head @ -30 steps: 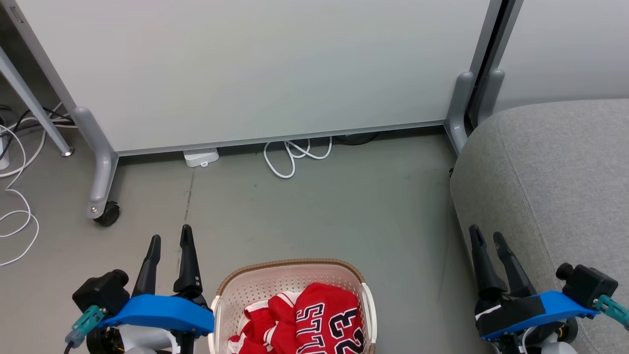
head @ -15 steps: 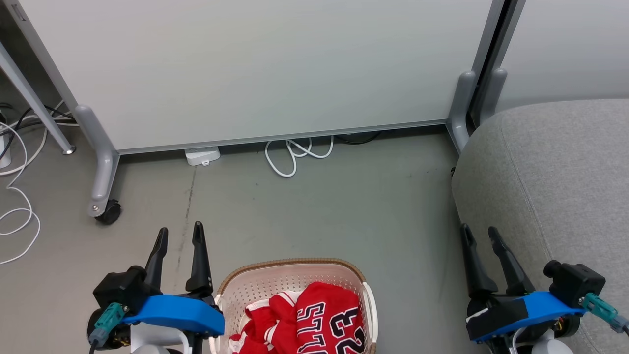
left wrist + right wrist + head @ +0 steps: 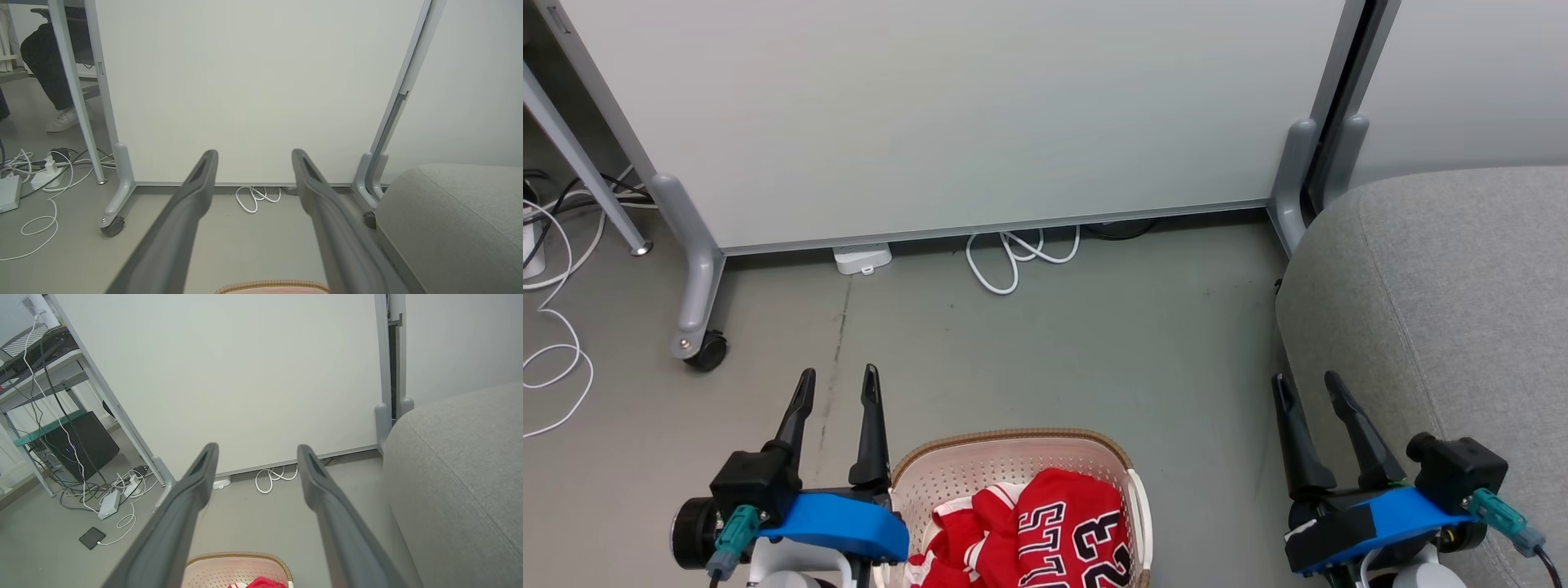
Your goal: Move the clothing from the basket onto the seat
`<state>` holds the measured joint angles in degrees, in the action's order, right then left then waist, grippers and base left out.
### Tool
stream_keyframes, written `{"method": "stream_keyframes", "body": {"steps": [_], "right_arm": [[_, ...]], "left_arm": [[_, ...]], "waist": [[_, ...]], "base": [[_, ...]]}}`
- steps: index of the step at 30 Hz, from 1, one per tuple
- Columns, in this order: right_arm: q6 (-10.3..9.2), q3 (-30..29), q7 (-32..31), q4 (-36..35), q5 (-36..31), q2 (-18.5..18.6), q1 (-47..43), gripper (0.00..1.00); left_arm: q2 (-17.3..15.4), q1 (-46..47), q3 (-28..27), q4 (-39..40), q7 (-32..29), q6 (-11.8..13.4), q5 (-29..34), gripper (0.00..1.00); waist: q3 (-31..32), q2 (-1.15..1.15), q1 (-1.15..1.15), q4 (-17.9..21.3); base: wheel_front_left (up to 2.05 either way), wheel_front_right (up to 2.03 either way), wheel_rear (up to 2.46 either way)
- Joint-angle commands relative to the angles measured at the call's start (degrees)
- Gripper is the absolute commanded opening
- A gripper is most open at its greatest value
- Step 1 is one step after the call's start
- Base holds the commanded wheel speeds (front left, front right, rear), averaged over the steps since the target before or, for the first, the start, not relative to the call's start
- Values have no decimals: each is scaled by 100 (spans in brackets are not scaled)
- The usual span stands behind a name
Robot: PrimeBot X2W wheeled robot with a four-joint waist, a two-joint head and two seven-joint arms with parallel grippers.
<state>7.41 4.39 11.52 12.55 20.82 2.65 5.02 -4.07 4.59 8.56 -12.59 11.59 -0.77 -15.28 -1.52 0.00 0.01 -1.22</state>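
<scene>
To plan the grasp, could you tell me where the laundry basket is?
Head view, bottom centre: the laundry basket sits on the floor beside the left gripper, left of the grey seat.

I'm seeing: clothing (image 3: pixel 1062 531) red, black-and-white lettering plus 23, white trim. Basket (image 3: pixel 964 478) cream, perforated dot pattern, brown woven rim. Seat (image 3: pixel 1445 286) at 3 o'clock light grey weave. Floor (image 3: pixel 1094 351) dull grey-green. Partition (image 3: pixel 947 114) at 12 o'clock off-white, grey frame. Cable (image 3: pixel 1009 291) below it white. Left pincer (image 3: pixel 840 370) and right pincer (image 3: pixel 1304 376): dark fingers (image 3: pixel 872 433), blue brackets (image 3: pixel 837 523).
</scene>
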Motion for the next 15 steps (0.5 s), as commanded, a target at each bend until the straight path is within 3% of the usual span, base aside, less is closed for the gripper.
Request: {"method": "stream_keyframes", "body": {"steps": [1,15], "right_arm": [[11,25,63,-52,-139,33,69,100],[12,126,208,-55,-709,34,61,100]], "left_arm": [[-39,103,44,42,58,31,164,100],[-18,100,107,-45,207,-61,711,100]], "waist": [[-4,0,-1,-3],[-13,0,-1,-38]], "base": [[0,0,0],[0,0,0]]}}
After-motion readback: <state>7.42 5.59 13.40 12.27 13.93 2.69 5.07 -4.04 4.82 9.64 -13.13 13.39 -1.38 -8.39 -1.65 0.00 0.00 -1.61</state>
